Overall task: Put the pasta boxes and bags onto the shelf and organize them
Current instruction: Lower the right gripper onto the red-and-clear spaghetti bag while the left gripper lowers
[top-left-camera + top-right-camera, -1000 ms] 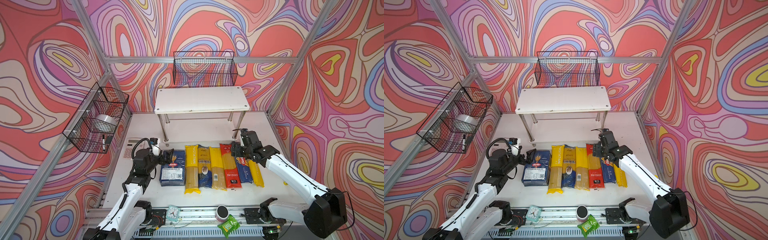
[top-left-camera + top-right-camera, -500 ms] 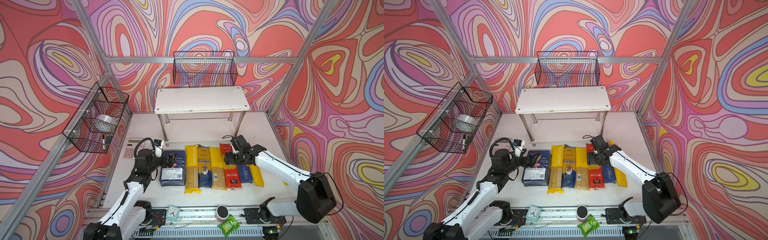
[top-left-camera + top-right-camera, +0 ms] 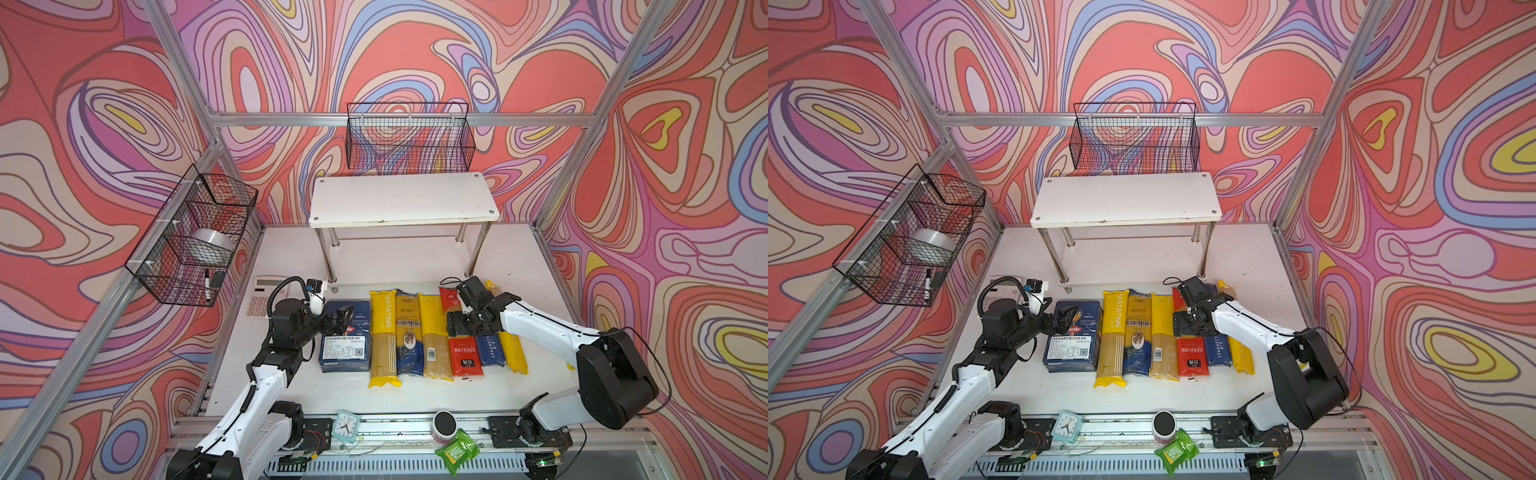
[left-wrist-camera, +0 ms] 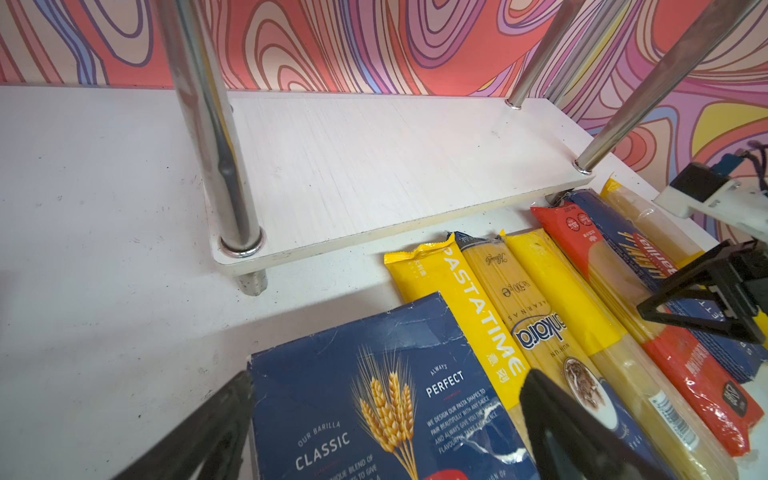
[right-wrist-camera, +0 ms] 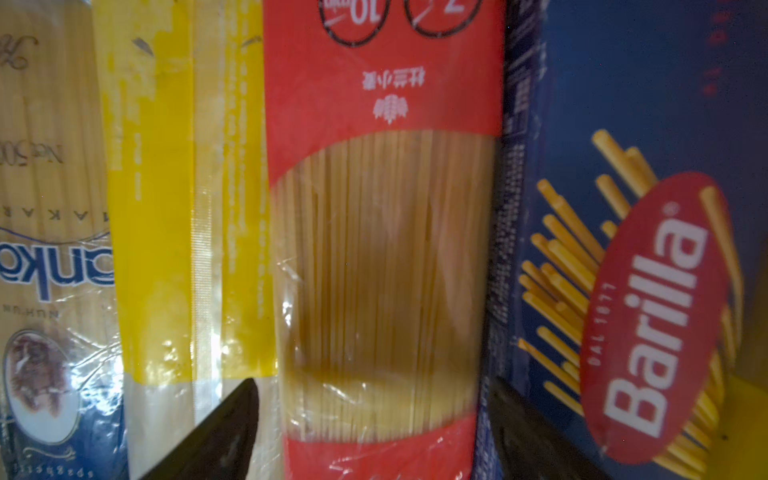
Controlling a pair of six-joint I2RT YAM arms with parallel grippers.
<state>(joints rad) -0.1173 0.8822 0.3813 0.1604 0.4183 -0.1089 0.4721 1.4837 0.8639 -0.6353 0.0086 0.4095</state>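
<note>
Since a second ago, the right arm (image 3: 540, 328) has come down from above the far ends of the red and blue packs, and the right jaws now sit low over the red-and-clear bag (image 3: 465, 359). In the right wrist view we see them standing apart. One black fingertip (image 5: 216, 432) lies along the seam with the yellow-and-clear bag (image 5: 174, 249), and its partner lies along the edge of the blue Barilla Spaghetti box (image 5: 623, 187). Whether they touch the plastic we cannot tell. The left jaws have edged toward the navy Barilla carton (image 3: 345, 340) and are also apart, straddling its width.

All packs lie flat, side by side, on the worktop (image 3: 415, 401). From left to right we see the carton, the yellow PASTA TIME bag (image 3: 384, 332), the dark blue-gold bag (image 3: 407, 338), the yellow-and-clear bag, the red bag, the blue box and a second yellow-and-clear bag (image 3: 513, 353). Their far ends stop just short of the front edge of the shelf's lower board (image 4: 374, 166). Both boards of the shelf (image 3: 399, 199) show open white surface. Open worktop runs in front of the row and between the shelf's right legs and the wall frame. A white calculator (image 3: 257, 301) lies at the worktop's left edge.
</note>
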